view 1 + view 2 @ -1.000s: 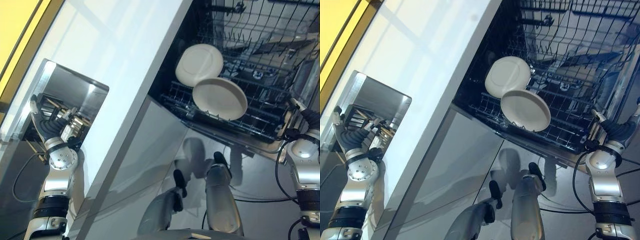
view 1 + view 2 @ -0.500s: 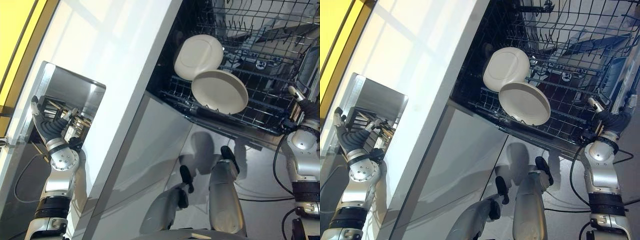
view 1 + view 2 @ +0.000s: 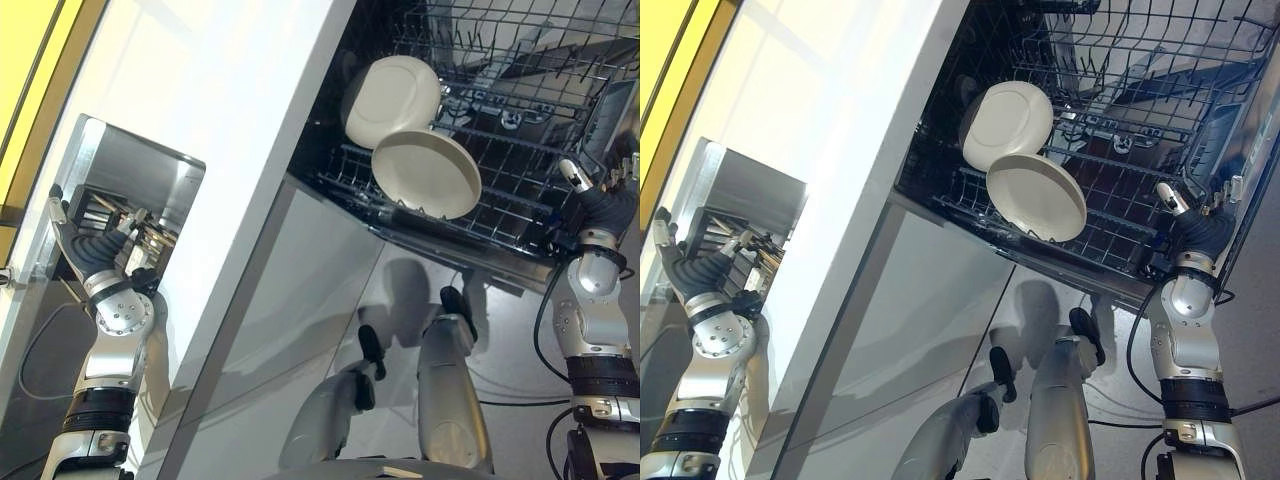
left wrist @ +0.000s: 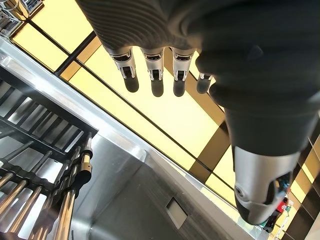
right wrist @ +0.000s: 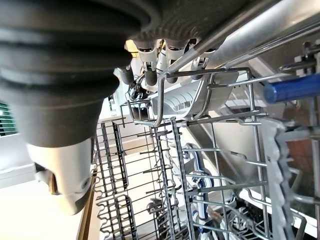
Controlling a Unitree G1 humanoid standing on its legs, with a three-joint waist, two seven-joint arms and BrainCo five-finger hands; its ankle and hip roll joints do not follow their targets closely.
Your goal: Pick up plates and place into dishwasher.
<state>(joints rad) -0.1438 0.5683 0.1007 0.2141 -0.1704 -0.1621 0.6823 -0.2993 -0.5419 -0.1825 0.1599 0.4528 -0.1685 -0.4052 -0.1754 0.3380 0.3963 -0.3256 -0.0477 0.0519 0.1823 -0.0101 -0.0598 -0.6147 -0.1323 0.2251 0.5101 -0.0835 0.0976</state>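
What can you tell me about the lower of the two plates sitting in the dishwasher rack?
The lower plate is round, cream-white and smooth, ceramic-looking, with a raised rim. It leans tilted in the dark wire rack of the open dishwasher, its hollow face turned up and outward. Its upper edge overlaps the second plate behind it. No robot hand touches it.
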